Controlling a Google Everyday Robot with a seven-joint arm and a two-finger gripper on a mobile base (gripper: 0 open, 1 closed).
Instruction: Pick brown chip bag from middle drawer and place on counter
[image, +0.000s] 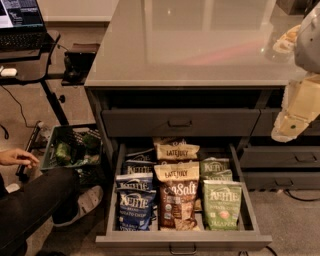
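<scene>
The middle drawer (180, 239) is pulled open under the counter (200, 45). A brown chip bag (176, 197) with a cream top band and "Sea Salt" lettering lies in the drawer's middle row at the front. A second brown bag (176, 150) lies behind it. Blue Kettle bags (134, 202) fill the left row and green Kettle bags (221, 202) the right. My gripper (295, 117) hangs at the right edge of the view, by the counter's front right corner. It is above and to the right of the open drawer and touches no bag.
A closed drawer (180, 122) sits above the open one, and narrower closed drawers (280, 165) are at the right. A black desk with a laptop (22, 20) stands at the far left. A green basket (70, 147) and a seated person's hand and leg (30, 195) are at the lower left.
</scene>
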